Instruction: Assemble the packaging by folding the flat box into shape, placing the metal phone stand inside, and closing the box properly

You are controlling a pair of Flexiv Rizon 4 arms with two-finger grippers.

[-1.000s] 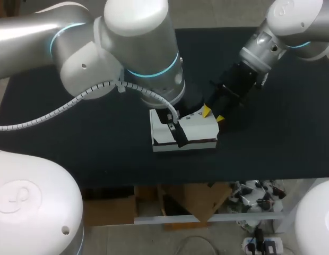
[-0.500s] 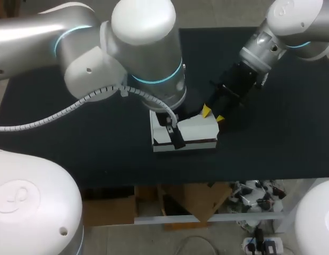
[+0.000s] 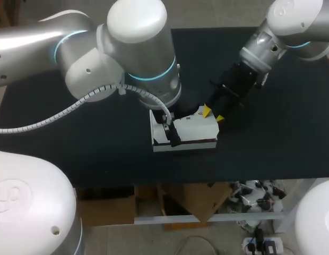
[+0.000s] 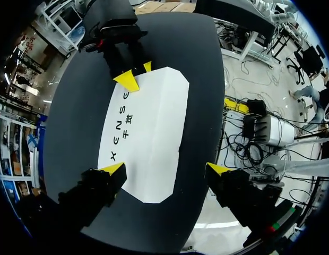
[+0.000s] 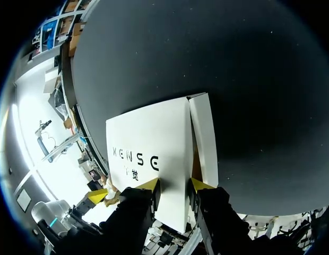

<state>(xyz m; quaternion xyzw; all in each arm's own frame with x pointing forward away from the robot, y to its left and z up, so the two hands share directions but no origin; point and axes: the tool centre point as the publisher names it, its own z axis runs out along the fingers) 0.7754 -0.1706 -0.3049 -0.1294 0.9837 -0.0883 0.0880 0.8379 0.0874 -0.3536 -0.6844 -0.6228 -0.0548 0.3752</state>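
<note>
Left wrist view: the left gripper [image 4: 165, 169] hangs spread wide over the white box [image 4: 154, 133] — seemingly poised to press it shut — while the right gripper [image 4: 137, 74] pinches its edge steady.

White arms [image 3: 138, 53], cyan rings [image 3: 154, 74], yellow-tipped hands [image 4: 165, 169] [image 5: 174, 184]

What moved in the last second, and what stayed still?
The left arm swung a little right, then back, and its open left hand slid slightly left over the box. The right hand kept pinching the box's edge, and the box stayed put.
</note>
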